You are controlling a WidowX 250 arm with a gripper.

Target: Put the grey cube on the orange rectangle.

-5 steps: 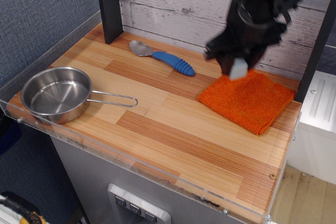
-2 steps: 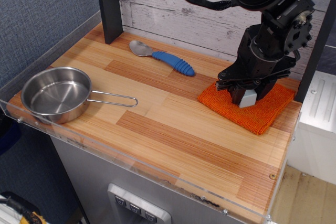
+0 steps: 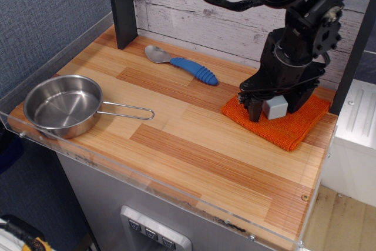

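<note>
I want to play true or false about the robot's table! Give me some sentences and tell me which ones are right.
1. The grey cube sits on the orange cloth. True.
2. The steel pan has the cube inside it. False: the pan is empty.
3. The spoon has a blue handle. True.
4. The spoon lies on the orange cloth. False: it lies on the wooden tabletop, beside the cloth.
5. The claw is over the pan. False: it is down at the cloth, its jaws on either side of the cube.
</note>
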